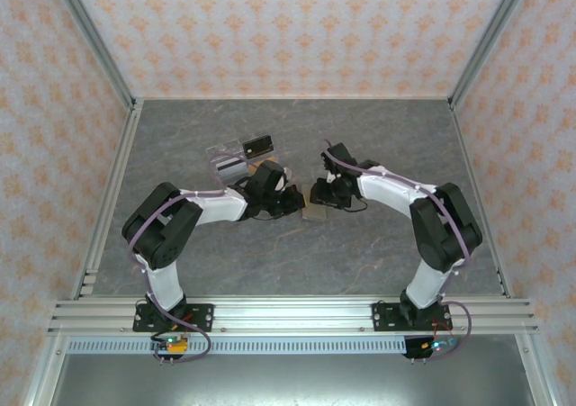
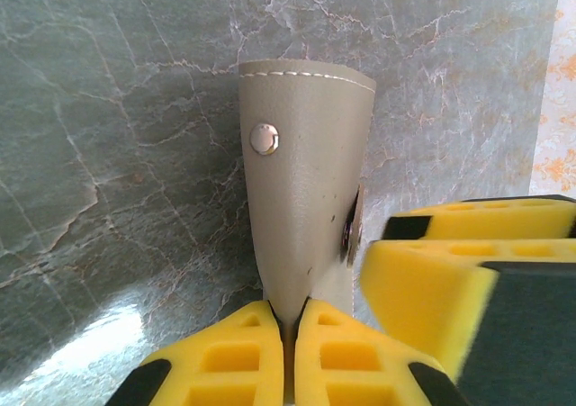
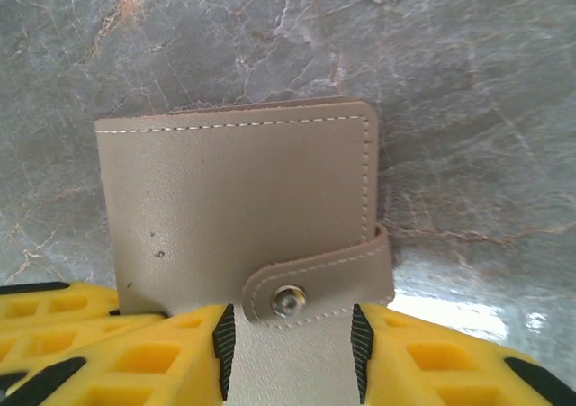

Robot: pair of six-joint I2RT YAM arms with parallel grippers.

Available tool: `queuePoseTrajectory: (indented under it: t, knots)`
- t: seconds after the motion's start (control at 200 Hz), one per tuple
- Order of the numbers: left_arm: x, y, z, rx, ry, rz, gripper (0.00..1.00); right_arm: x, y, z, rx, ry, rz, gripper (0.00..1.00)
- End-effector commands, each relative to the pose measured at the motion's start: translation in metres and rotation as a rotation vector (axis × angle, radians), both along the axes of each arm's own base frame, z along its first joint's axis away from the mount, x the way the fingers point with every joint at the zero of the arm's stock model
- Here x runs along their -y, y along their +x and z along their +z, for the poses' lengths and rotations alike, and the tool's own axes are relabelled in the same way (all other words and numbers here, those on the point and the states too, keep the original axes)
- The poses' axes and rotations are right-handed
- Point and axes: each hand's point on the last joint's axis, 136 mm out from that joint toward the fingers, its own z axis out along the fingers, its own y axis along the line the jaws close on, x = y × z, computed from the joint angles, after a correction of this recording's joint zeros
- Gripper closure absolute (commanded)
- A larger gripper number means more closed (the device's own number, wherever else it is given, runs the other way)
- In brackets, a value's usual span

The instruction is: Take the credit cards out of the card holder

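Observation:
The card holder [image 1: 315, 213] is a flat brownish-grey wallet, closed, with its strap snapped shut [image 3: 288, 301]. It sits mid-table between both arms. My left gripper [image 2: 290, 309] is shut on the holder's near edge [image 2: 301, 199], pinching it thin between the yellow fingers. My right gripper [image 3: 292, 334] stands open over the holder's face [image 3: 234, 190], its black pads either side of the panel just below the strap. One of its fingers [image 2: 432, 289] shows beside the snap. In the top view the left gripper [image 1: 300, 205] and right gripper [image 1: 327, 193] meet at the holder. The credit cards are hidden.
A clear plastic tray [image 1: 236, 160] with a black piece [image 1: 258, 142] and a tan piece [image 1: 266, 165] lies just behind the left gripper. Patterned walls enclose the grey marbled table [image 1: 297, 127] on three sides. An aluminium rail [image 1: 288, 314] runs along the near edge.

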Motion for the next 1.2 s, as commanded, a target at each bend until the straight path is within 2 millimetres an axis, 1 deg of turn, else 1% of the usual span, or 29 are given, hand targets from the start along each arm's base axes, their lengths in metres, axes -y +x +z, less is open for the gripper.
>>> queuePoseTrajectory:
  t: [0.0, 0.2, 0.295, 0.39, 0.465, 0.661, 0.876, 0.966, 1.026, 1.071, 1.121, 1.156, 1.196]
  knots:
    - [0.009, 0.004, 0.019, 0.042, -0.027, -0.017, 0.93, 0.000, 0.004, -0.002, -0.013, -0.032, -0.024, 0.61]
    - [0.009, 0.004, 0.020, 0.050, -0.032, -0.013, 0.95, -0.004, 0.007, -0.007, -0.026, -0.045, -0.012, 0.64]
    - [0.008, 0.004, 0.021, 0.052, -0.030, -0.008, 0.96, -0.001, 0.008, -0.009, -0.024, -0.071, -0.018, 0.67]
    - [0.005, 0.004, 0.020, 0.050, -0.020, 0.003, 0.97, 0.005, 0.008, -0.010, -0.022, -0.108, -0.025, 0.70]
    - [0.004, 0.004, 0.020, 0.053, -0.016, 0.012, 1.00, 0.009, 0.006, -0.012, -0.024, -0.130, -0.027, 0.75]
    - [-0.004, 0.003, 0.017, 0.041, 0.024, 0.034, 1.00, 0.020, 0.003, -0.009, -0.017, -0.175, -0.048, 0.81]
    - [-0.013, 0.002, 0.013, 0.033, 0.065, 0.066, 1.00, 0.038, 0.004, -0.006, 0.013, -0.245, -0.096, 0.90]
    - [-0.016, 0.002, 0.012, 0.033, 0.073, 0.074, 1.00, 0.046, 0.003, -0.005, 0.022, -0.282, -0.120, 0.90]
    - [-0.016, 0.002, 0.012, 0.033, 0.074, 0.074, 1.00, 0.048, 0.004, -0.004, 0.035, -0.289, -0.128, 0.90]
    - [-0.016, 0.001, 0.012, 0.028, 0.076, 0.074, 1.00, 0.046, 0.005, -0.003, 0.039, -0.278, -0.125, 0.87]
    - [-0.017, 0.001, 0.011, 0.024, 0.088, 0.076, 1.00, 0.042, 0.006, -0.003, 0.036, -0.256, -0.114, 0.81]
    - [-0.019, 0.000, 0.010, 0.019, 0.102, 0.077, 0.92, 0.039, 0.006, -0.002, 0.036, -0.239, -0.107, 0.77]
    - [-0.021, 0.001, 0.011, 0.020, 0.118, 0.080, 0.80, 0.035, 0.007, -0.002, 0.037, -0.220, -0.102, 0.72]
